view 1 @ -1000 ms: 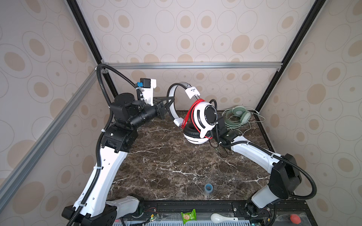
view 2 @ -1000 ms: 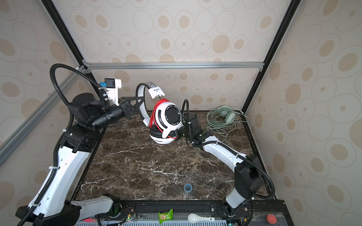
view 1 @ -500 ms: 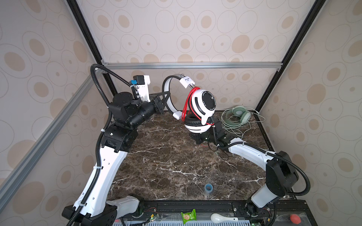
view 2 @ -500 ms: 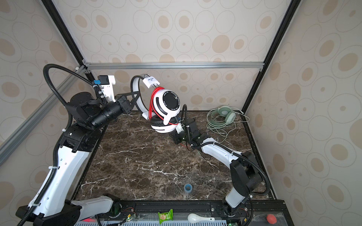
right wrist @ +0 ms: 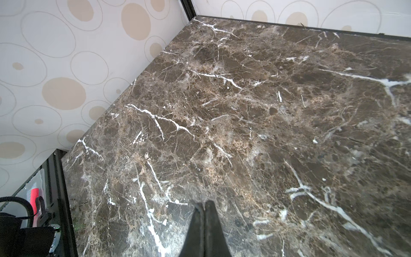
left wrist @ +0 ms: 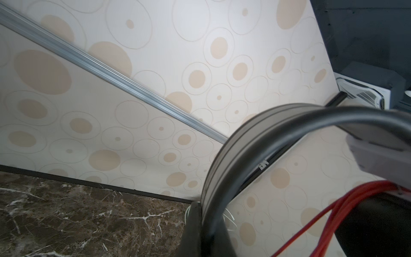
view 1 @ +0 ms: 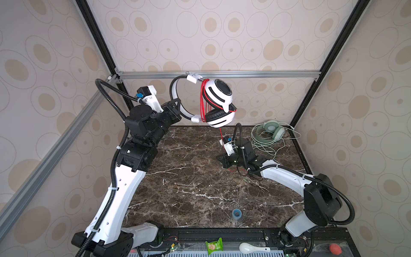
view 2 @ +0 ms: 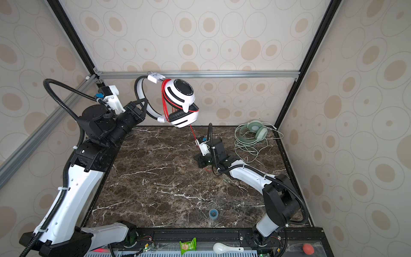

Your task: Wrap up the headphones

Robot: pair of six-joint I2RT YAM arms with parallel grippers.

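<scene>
Hanging in mid-air above the back of the marble table (view 1: 189, 178), the white headphones (view 1: 219, 95) are clamped by their grey headband in the left gripper (view 1: 176, 107), just below the aluminium rail (view 1: 255, 74) on the rear wall in both top views. Their red cord (view 1: 202, 100) lies in several loops around the ear cups, and one strand drops from the lower cup towards the right arm's wrist. The left wrist view shows the headband (left wrist: 233, 155) curving out past a dark finger, with red loops alongside. The right gripper (view 1: 223, 160) sits low over the table, right of centre; its fingertips (right wrist: 195, 218) press together with no gap in the right wrist view. Whether the thin cord is pinched there cannot be told, though a red stretch shows on the marble just beside it. The mint-green headphones (view 1: 272, 131) lie in the far right corner, their matching cord spread loosely around them, apart from both grippers.
</scene>
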